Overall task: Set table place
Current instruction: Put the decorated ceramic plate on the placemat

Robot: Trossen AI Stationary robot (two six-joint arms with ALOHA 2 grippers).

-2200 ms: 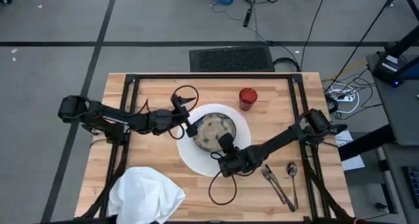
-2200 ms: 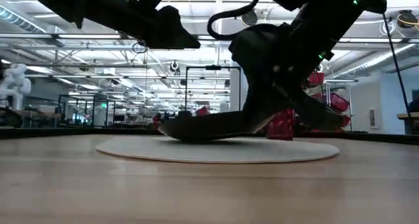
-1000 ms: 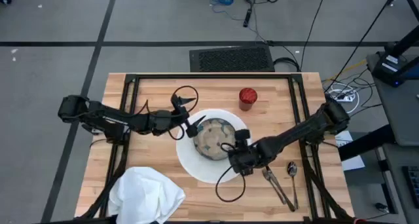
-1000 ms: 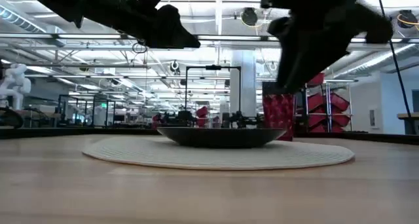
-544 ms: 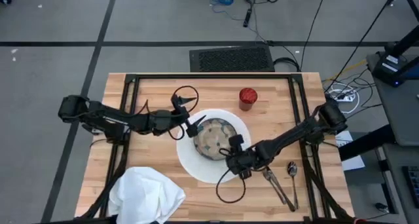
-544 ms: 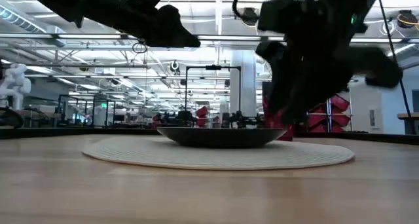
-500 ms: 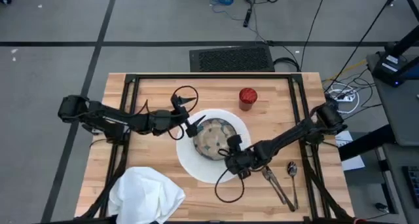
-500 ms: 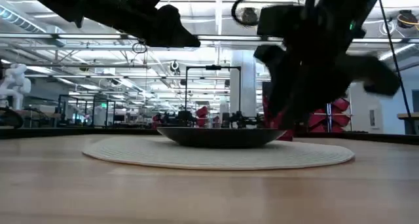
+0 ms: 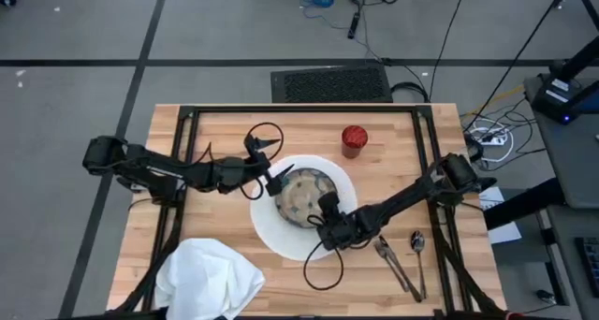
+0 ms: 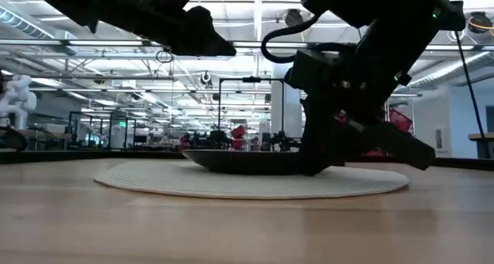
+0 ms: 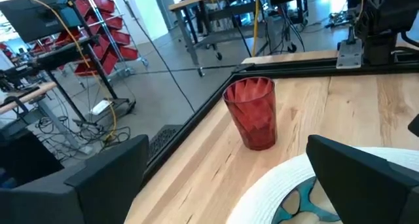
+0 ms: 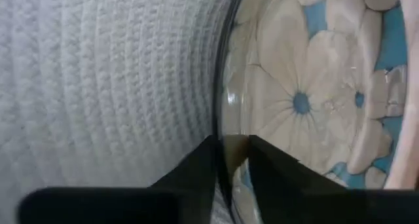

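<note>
A speckled bowl (image 9: 302,191) with a flower pattern inside stands on its base on the large round white placemat (image 9: 281,236) at mid-table. My right gripper (image 9: 326,210) is down at the bowl's near right rim and shut on it. My left gripper (image 9: 278,178) hangs open above the bowl's left rim, well clear of it in the low view. A red cup (image 9: 354,139) stands beyond the placemat. A crumpled white napkin (image 9: 211,278) lies at the near left. Knife and fork (image 9: 395,264) and spoon (image 9: 418,250) lie right of the placemat. My right gripper has the bowl's rim (image 12: 224,119) at its near right part between its two fingers. One finger (image 12: 275,168) is inside the bowl and the other (image 12: 196,165) is outside, over the placemat. The fingers come down slanting from the table's right. The bowl sits level on the placemat (image 10: 231,183).
Black frame rails (image 9: 187,161) run along the table's left, right and far sides. Loose cable loops hang from both arms, one over the placemat's near edge (image 9: 318,269). Bare wood lies between the napkin and the cutlery.
My right gripper has moved down onto the bowl's near right rim. The bowl has stayed level on the placemat.
</note>
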